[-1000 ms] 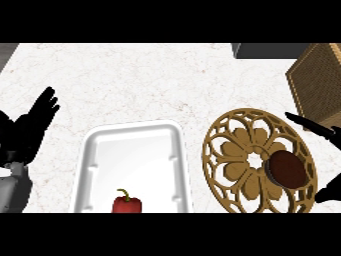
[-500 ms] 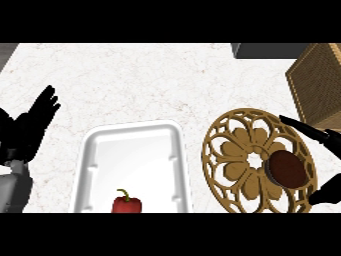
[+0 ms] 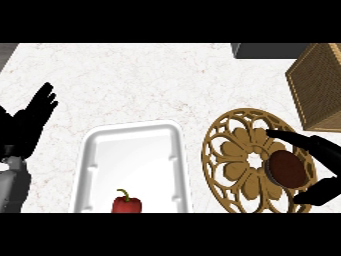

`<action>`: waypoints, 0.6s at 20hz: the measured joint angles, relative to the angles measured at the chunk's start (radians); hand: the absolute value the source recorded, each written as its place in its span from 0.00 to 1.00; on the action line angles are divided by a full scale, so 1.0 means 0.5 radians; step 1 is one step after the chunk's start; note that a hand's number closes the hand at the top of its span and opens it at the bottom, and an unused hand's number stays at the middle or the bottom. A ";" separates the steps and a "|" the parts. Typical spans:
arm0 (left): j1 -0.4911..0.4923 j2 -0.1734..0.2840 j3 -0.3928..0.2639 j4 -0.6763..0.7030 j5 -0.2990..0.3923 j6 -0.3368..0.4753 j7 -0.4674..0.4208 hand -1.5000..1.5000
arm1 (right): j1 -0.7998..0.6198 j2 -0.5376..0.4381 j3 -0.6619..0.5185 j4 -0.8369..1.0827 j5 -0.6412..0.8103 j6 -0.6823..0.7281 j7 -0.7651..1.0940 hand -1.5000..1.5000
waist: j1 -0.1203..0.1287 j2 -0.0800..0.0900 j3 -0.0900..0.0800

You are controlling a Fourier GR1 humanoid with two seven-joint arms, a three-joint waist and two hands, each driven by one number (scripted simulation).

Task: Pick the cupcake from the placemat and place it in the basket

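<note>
Head view: a white marbled table (image 3: 151,85) fills the scene, with a dark block (image 3: 265,50) at 1 o'clock. The right hand (image 3: 328,160), at 4 o'clock, has fingers (image 3: 295,137) spread around the brown cupcake (image 3: 285,167), which sits on the round gold placemat (image 3: 239,160). The left hand (image 3: 18,122) rests open at 9 o'clock, fingers up. The wicker basket (image 3: 328,85) stands at 2 o'clock. The white tray (image 3: 132,145) holds 1 red pepper (image 3: 126,204).

White tray (image 3: 99,150) — red pepper (image 3: 126,204) inside
</note>
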 measured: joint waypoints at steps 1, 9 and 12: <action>-0.005 0.011 0.010 0.003 0.008 -0.013 0.001 0.50 | 0.006 -0.003 0.043 0.006 0.057 -0.038 -0.042 1.00 | 0.002 0.000 0.000; 0.037 -0.039 0.002 -0.031 -0.023 -0.009 -0.006 0.50 | 0.003 0.026 0.121 0.030 0.266 -0.166 -0.180 1.00 | 0.004 -0.008 -0.010; -0.002 -0.020 0.031 0.036 -0.025 -0.021 -0.029 0.50 | 0.121 0.053 0.156 -0.121 0.325 -0.219 -0.147 1.00 | -0.007 -0.012 -0.015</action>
